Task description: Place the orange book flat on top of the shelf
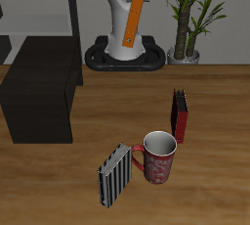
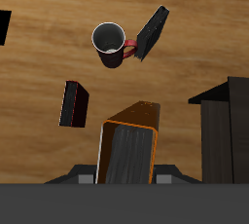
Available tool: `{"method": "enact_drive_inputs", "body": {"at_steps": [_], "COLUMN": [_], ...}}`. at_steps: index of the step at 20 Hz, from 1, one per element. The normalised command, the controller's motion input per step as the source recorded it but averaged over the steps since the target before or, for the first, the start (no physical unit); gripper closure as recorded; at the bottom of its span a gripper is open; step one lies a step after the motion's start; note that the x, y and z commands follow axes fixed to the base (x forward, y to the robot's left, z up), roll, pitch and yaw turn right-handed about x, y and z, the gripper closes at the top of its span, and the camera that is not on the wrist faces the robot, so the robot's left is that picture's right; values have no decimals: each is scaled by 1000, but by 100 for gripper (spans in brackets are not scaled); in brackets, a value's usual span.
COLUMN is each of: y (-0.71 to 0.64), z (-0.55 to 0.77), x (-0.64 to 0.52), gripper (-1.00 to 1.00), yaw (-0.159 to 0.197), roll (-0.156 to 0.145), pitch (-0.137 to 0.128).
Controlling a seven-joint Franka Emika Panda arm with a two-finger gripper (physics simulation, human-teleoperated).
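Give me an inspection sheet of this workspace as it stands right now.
Surface: wooden table, bare between the items.
Job's things: orange book held in the air near the robot's base; shelf stands low with nothing on its flat top.
Clutter: red mug; striped book standing beside it; dark red book upright farther back.
Grippers: gripper with jaws shut on the orange book.
Cables: nothing seen.
Surroundings: potted plant and tall open shelving frame at the back.
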Motion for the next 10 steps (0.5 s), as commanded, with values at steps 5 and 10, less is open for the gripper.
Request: {"method": "enact_drive_inputs", "body": {"at_steps": [5,10], "y": [-441,-348], "z": [57,197], "x": [123,2], "gripper": [100,100], "yaw": [24,-27], "roll": [-118,-82], "pitch": [-25,-30]}}
